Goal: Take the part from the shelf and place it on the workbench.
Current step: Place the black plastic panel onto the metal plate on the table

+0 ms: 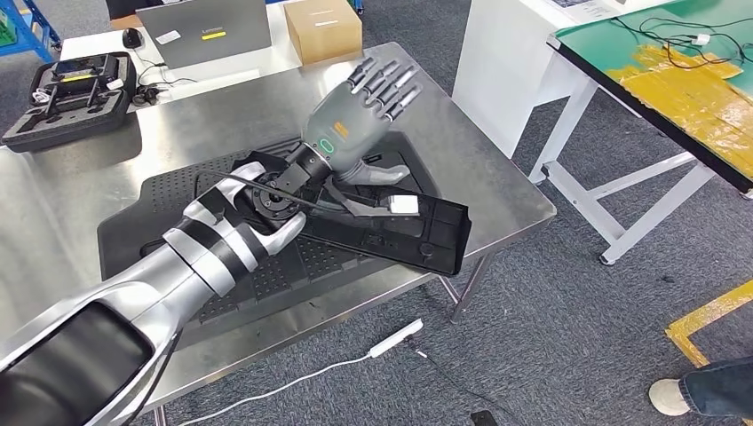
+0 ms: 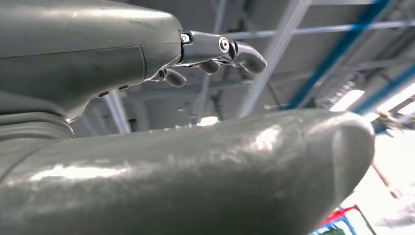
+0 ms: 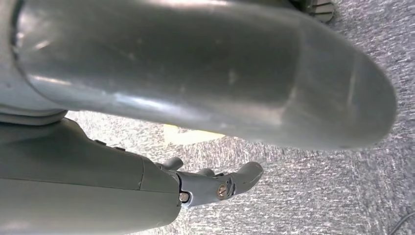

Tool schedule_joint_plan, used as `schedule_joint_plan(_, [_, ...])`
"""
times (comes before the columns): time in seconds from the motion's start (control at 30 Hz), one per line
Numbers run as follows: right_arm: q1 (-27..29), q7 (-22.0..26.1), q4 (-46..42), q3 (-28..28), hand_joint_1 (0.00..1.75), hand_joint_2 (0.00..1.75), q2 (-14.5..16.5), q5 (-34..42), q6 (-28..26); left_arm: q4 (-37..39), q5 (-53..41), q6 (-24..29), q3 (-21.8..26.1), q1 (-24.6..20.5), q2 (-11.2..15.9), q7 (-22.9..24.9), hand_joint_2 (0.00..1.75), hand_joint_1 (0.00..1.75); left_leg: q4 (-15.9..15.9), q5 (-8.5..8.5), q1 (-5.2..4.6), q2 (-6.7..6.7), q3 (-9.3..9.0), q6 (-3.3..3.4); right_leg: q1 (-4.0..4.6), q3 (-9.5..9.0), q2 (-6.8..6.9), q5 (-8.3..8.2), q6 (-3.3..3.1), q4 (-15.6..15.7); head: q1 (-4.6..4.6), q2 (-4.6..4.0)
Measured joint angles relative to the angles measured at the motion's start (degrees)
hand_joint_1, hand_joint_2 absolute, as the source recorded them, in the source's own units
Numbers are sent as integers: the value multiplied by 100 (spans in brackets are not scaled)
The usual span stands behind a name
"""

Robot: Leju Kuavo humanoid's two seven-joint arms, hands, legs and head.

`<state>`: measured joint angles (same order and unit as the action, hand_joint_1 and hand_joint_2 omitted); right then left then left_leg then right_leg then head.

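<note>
As I am scanning from the left of the head view, I am seeing an open black equipment case point(image 1: 67, 98) at the far corner, then a closed laptop point(image 1: 213, 34) and a cardboard box point(image 1: 324, 28) behind the steel tabletop point(image 1: 497, 191). A dark perforated mat point(image 1: 160, 209) is lying across the tabletop, and the part point(image 1: 400, 232), a long black moulded panel, is resting flat on it with its right end reaching toward the tabletop's edge. My left robot hand point(image 1: 364, 111) is hovering over the part with its fingers point(image 1: 391, 84) spread and nothing in them; whether its thumb is touching the panel, I cannot tell. In the right wrist view my right robot hand point(image 3: 215, 183) is hanging over grey carpet, fingers loosely apart and holding nothing. Farther right a green-topped table point(image 1: 675, 80) is standing well apart, and a person's shoe point(image 1: 670, 397) is showing at the corner. I am judging the task still under way: the part is down, and what is left is picking it up.
</note>
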<state>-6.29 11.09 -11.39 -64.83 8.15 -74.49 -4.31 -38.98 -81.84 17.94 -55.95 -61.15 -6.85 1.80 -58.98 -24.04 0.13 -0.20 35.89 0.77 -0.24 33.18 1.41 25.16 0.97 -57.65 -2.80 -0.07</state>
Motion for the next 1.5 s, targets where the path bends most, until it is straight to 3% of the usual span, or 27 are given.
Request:
schedule_joint_plan(0.43, [28,8,0,106,0,0,7,105,-46,261,-101,637,509,65,-20,165,0,0,0,0,-1,0,1,0,0,0,0,0,0,0,0,0])
schedule_joint_plan(0.57, [28,8,0,160,0,0,7,98,-88,266,177,1212,703,93,7,-19,0,0,0,0,-1,0,3,0,0,0,0,0,0,0,0,0])
schedule_joint_plan(0.73, [27,27,1,236,0,0,54,139,-237,-108,795,2150,1376,298,105,-721,0,0,0,0,0,0,2,0,1,0,0,0,0,-1,0,0])
schedule_joint_plan(0.93, [25,151,4,283,0,0,82,289,-286,-1200,1500,2221,3010,850,75,-2320,0,0,1,0,2,2,3,-1,1,6,-1,1,0,-1,-1,0])
schedule_joint_plan(1.03, [24,190,4,286,0,0,84,342,-301,-1510,2325,2221,3534,1029,26,-2527,0,0,1,0,1,1,3,-1,1,5,-1,2,0,0,0,0])
schedule_joint_plan(1.23, [25,245,4,351,0,0,84,350,-440,-2012,4114,2221,3621,1324,67,-2331,0,0,1,0,-1,0,6,0,1,4,1,2,0,0,1,0])
schedule_joint_plan(1.5, [24,261,4,409,0,0,86,337,-517,-2202,4799,2102,3613,1422,86,-2396,0,0,-4,-2,-8,-1,9,2,-11,4,1,0,2,2,1,0])
